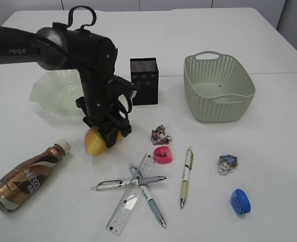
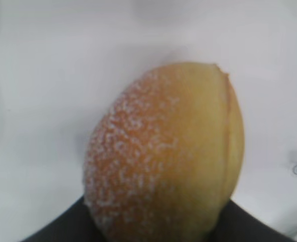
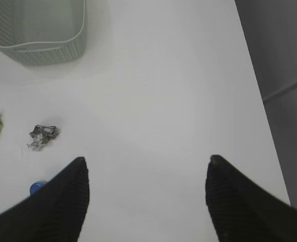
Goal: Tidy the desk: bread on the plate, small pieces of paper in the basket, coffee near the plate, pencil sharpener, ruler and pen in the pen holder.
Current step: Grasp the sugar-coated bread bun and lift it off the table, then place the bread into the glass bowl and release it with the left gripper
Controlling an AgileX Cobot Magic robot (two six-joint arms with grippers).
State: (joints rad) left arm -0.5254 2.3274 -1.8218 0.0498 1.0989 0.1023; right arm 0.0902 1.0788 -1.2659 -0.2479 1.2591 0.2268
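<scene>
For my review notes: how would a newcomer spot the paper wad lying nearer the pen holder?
Start at the black mesh pen holder near the desk's middle and look down toward the camera. Just above the pink sharpener lies the crumpled paper wad; unlike the other wad, it shows reddish-brown patches.

Sugar-dusted, matt bread [image 2: 163, 151]; glossy plastic coffee [image 1: 24, 176]; black mesh pen holder [image 1: 144, 80]

Black Piper arm and ribbed dark fingers

The left arm [image 1: 95, 75] is matte black with a rounded joint housing, white "PIPER" lettering on its link and a black cable looping above the wrist; the right gripper [image 3: 145, 196] shows two dark, finely ribbed fingers [image 3: 62, 201] with rounded tips.
</scene>
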